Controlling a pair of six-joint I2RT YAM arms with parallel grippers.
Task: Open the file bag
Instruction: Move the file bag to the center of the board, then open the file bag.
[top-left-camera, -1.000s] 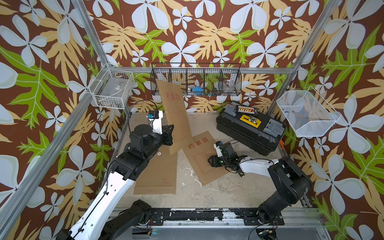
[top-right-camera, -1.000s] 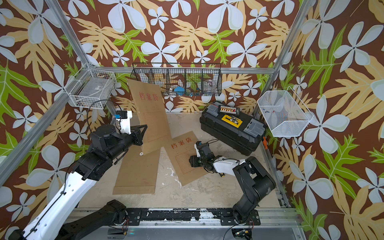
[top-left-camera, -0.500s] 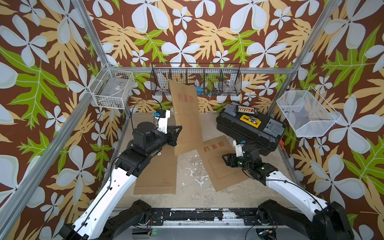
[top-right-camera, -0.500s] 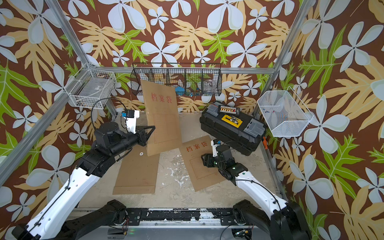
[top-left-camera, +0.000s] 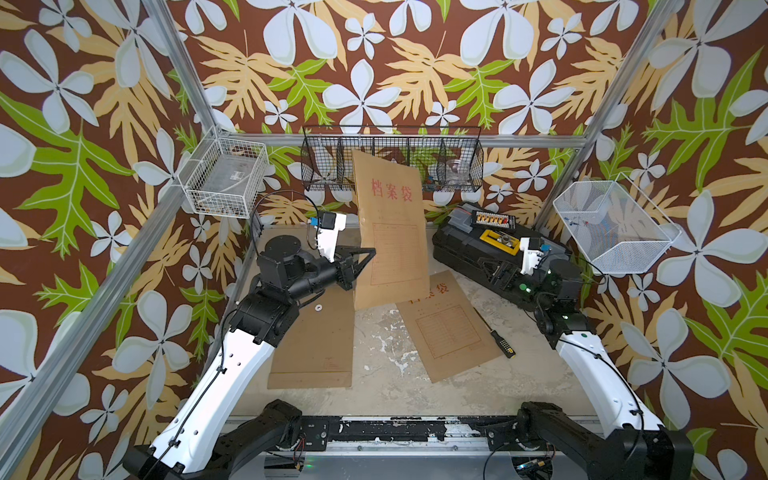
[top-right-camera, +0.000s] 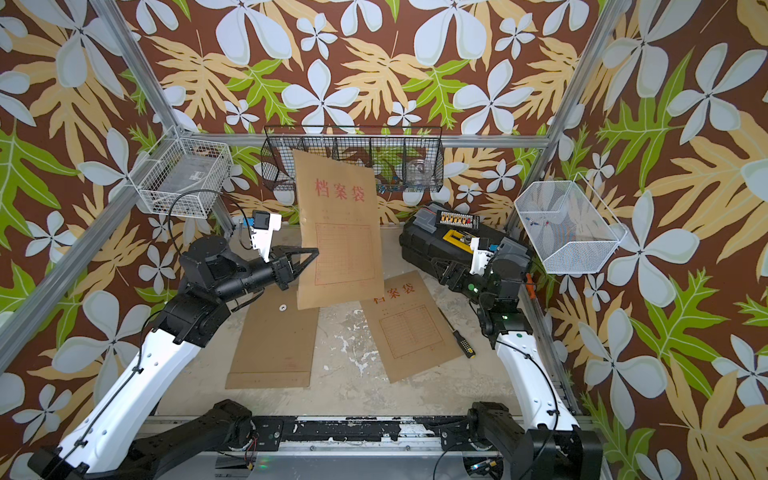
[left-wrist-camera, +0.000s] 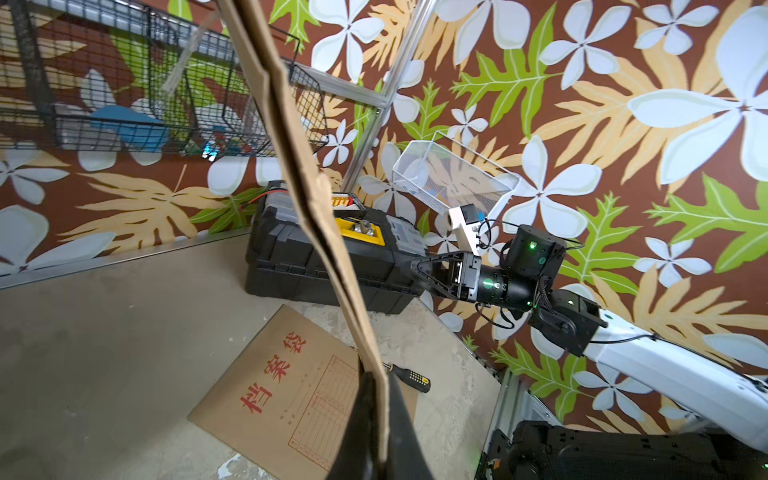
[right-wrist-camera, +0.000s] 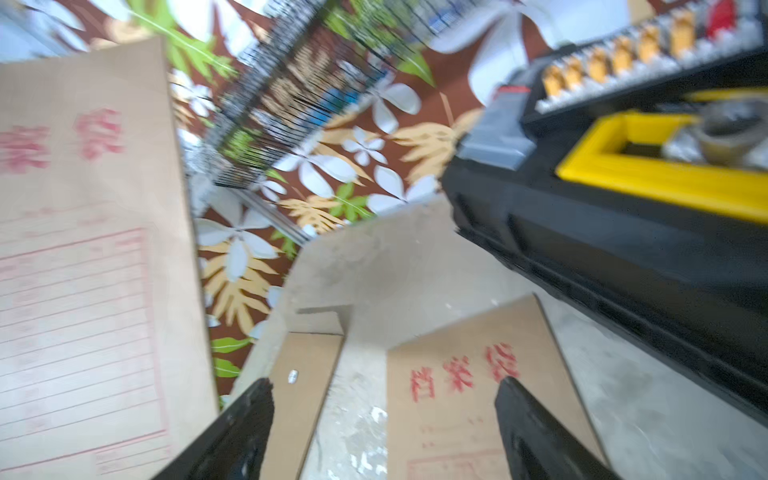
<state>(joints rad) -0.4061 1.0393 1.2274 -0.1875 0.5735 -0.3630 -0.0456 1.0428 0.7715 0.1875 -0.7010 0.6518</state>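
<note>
The left arm (top-left-camera: 245, 365) has its jaws clamped on the left edge of the file bag (top-left-camera: 390, 232), which hangs above the counter (top-left-camera: 374, 357) with its long side nearly upright. The right arm (top-left-camera: 594, 374) is over by the toolbox (top-left-camera: 457, 249), jaws spread wide with nothing in them, well apart from the bag's free right edge. My guess is that arm has to reach leftward across the gap to work on it.
</note>
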